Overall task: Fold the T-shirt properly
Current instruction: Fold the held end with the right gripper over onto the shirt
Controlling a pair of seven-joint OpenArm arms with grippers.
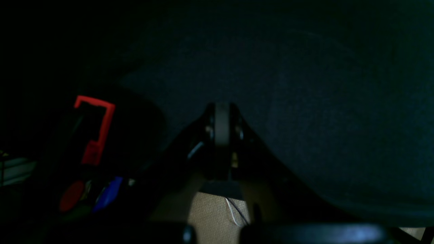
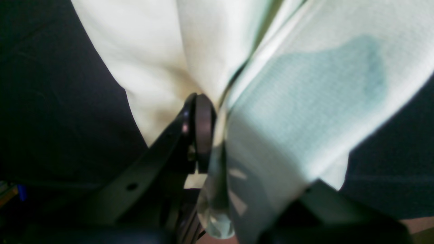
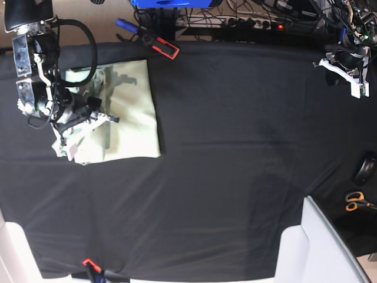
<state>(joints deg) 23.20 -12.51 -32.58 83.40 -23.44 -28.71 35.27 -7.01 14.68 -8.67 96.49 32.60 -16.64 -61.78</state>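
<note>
Right end effector (image 2: 212, 115) first: its dark fingers are pinching a bunched fold of the T-shirt (image 3: 126, 112), pale cloth squeezed in right at the tips. In the right wrist view the fabric fills most of the picture, blurred by closeness, and one finger is largely buried under a drape of cloth, so only the left finger (image 2: 202, 125) reads clearly. A darker greenish patch shows on the cloth to the right; shadow or a layer showing through, that cannot be told.

From the base view, that arm sits at the far left of the counter (image 3: 235, 165), over the shirt's left edge. The shirt lies there as a roughly rectangular, partly folded pale mint shape on the black tablecloth, its left side rumpled and partly hidden behind the arm and its cables. The neck and any label cannot be made out.

Over to the left end effector (image 1: 222, 118): fingers pressed together, nothing between them. Its wrist view is very dim, mostly dark cloth, with a red bracket-shaped clip (image 1: 96, 127) at the left, hard to read. In the base view this arm is parked at the far right corner, well apart from the shirt, partly cut off by the edge.

Scissors (image 3: 356, 201) with orange handles lie off the right side.
</note>
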